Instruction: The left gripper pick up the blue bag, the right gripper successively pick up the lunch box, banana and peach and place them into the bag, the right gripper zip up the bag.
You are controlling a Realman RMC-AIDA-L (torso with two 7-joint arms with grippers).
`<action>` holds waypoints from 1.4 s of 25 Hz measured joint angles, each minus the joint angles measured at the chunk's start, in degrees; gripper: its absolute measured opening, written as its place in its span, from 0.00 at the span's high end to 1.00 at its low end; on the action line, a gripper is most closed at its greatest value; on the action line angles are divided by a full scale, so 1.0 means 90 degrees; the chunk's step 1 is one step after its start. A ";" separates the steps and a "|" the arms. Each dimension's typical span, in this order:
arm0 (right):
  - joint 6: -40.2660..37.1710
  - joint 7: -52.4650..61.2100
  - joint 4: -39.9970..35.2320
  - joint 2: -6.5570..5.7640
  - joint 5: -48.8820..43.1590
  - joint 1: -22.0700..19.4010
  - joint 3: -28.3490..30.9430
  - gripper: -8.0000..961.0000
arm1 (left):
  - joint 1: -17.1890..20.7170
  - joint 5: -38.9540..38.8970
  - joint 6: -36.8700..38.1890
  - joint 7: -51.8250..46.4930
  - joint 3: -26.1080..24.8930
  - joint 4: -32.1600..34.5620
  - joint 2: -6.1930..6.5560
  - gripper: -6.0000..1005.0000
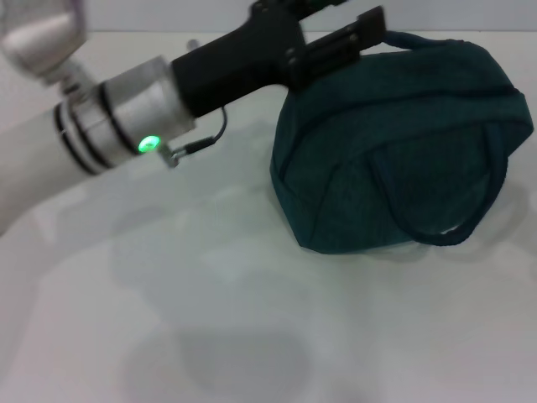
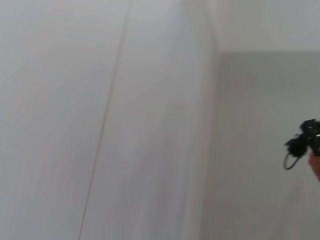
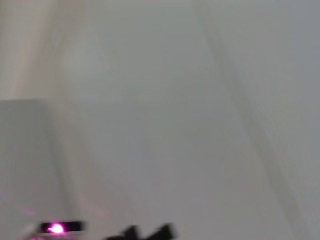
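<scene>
The left gripper (image 1: 369, 34) is reaching in over the white table (image 1: 210, 327) and is open; I cannot tell whether the fingers are resting against the blue bag (image 1: 394, 151) or are clear of it and of the handle loop on its top side, since the dark fingers are blending into the dark cloth. The bag is lying slumped on its side toward the far right of the table, its other handle (image 1: 445, 227) drooping down the front. No lunch box, banana or peach is showing anywhere, and the right gripper is not showing either, so I cannot say which step is in hand. If the bag is being picked up, the grip should be catching the rim or handle rather than loose fabric, and lifting straight up so the mouth is hanging open.
</scene>
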 joint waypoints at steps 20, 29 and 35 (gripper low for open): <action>0.0238 0.0030 -0.0464 0.0445 -0.2023 0.1244 -0.0040 0.34 | 0.2365 0.0198 0.0828 0.3050 0.0015 0.0389 -0.0068 0.22; 0.0280 -0.0088 -0.0503 0.0525 -0.2027 0.1181 -0.0021 0.34 | 0.2363 0.0246 0.0818 0.3070 0.0015 0.0392 -0.0059 0.22; 0.0215 -0.0221 -0.0522 0.0497 -0.2061 0.1097 -0.0092 0.34 | 0.2351 0.0324 0.0875 0.3036 0.0018 0.0311 -0.0010 0.22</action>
